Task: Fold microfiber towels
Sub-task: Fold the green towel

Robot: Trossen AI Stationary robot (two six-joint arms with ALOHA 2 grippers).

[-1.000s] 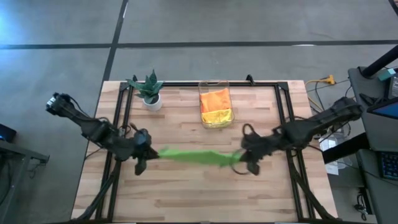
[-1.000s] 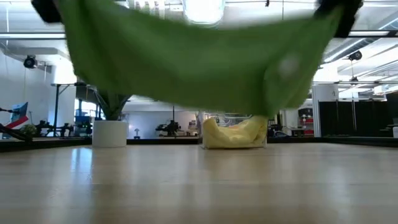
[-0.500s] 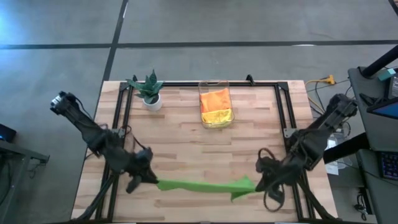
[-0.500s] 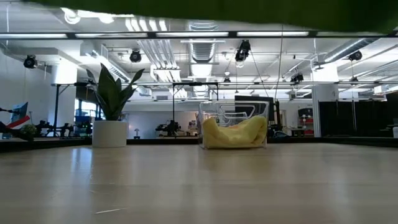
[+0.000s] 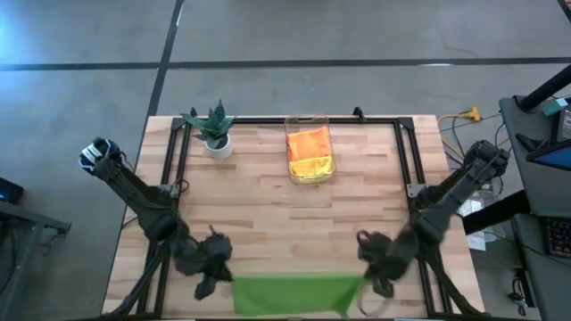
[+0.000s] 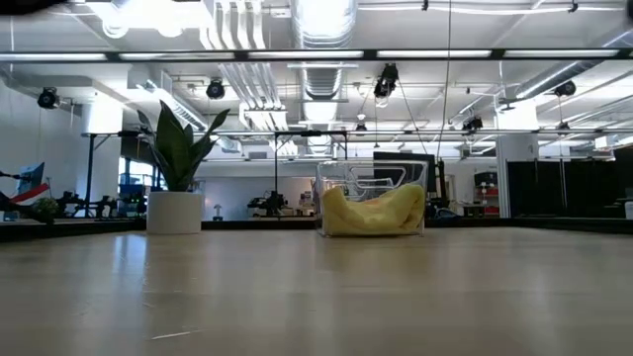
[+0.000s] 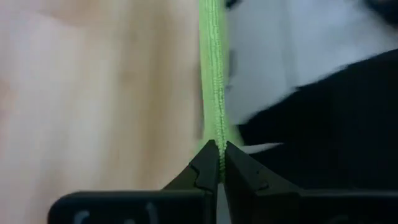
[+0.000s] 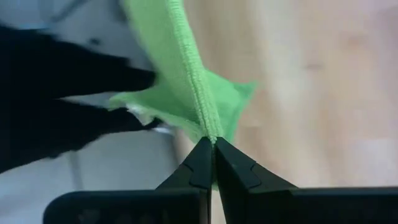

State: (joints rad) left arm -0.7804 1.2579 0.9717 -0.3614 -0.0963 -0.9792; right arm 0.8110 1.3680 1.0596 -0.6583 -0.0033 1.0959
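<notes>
A lime green microfiber towel is stretched between my two grippers at the table's near edge, showing from above as a wide strip. My left gripper is shut on its left end and my right gripper on its right end. Orange and yellow towels lie bunched in a clear bin at the far middle. The low view shows that bin but not the green towel. My left gripper pinches the towel's hemmed edge between its two fingers, at the left end, slanting down; the hem runs straight away from the fingertips. My right gripper pinches the hemmed edge at the right corner, slanting down. A small flap of the corner sticks out beside the fingers. The cloth spans between the two holds; whether it touches the table I cannot tell.
A small potted plant stands at the far left of the table. Black frame rails run along both sides and the far edge. Bare wood lies between the bin and the towel.
Both grippers have moved toward the table's near edge and a little down, carrying the green towel between them. The towel, seen from above as a thin sagging band over the table's middle, now shows as a wider strip at the near edge. It has left the low view.
</notes>
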